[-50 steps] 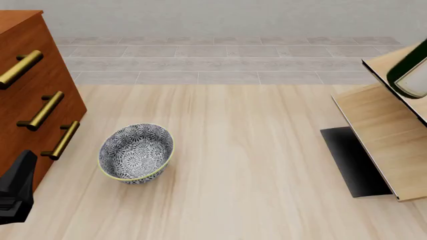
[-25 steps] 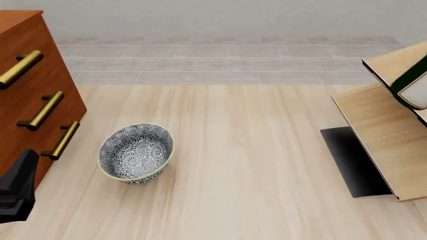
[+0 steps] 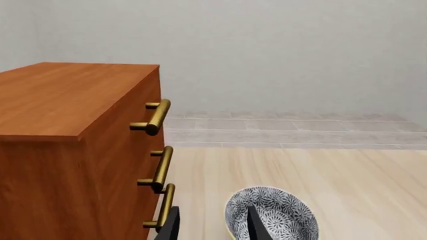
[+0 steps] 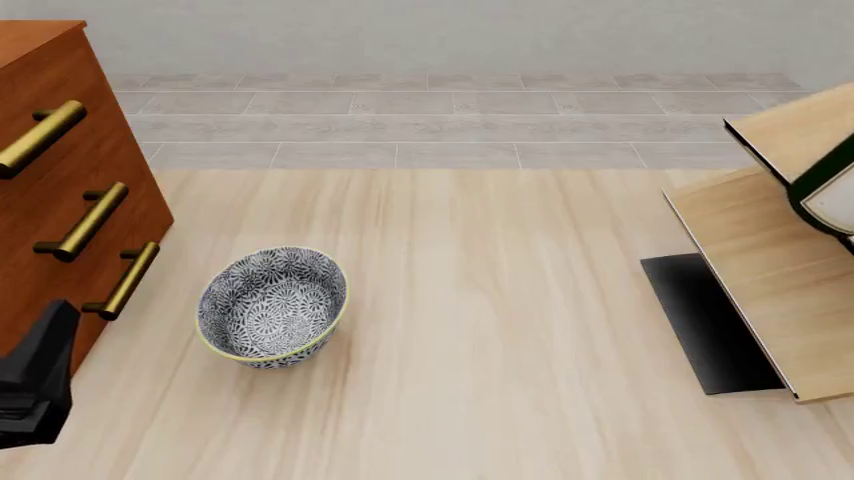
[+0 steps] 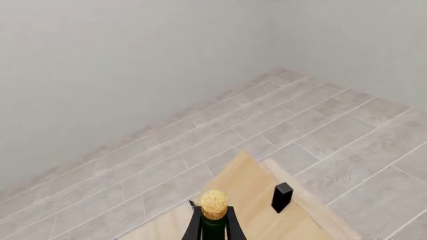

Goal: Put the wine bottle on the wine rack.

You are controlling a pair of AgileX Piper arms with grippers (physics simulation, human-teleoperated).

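The wine bottle (image 4: 830,188) shows only as a dark-green end with a white label at the front view's right edge, over the upper slanted panel of the pale-wood wine rack (image 4: 761,265). In the right wrist view its tan cork and green neck (image 5: 214,212) point away from the camera, above a pale rack panel (image 5: 257,187). My right gripper (image 5: 237,200) holds the bottle; one black fingertip (image 5: 282,196) shows on each side of the neck. My left gripper (image 3: 212,230) is open and empty, low beside the cabinet.
A reddish-brown drawer cabinet (image 4: 60,190) with brass handles stands at the left. A patterned bowl (image 4: 272,305) sits on the table next to it, right in front of the left fingers (image 3: 257,227). The rack's black base plate (image 4: 701,320) lies at the right.
The wine bottle has moved right and a little down, further out of the front view over the rack. The left arm has barely moved.
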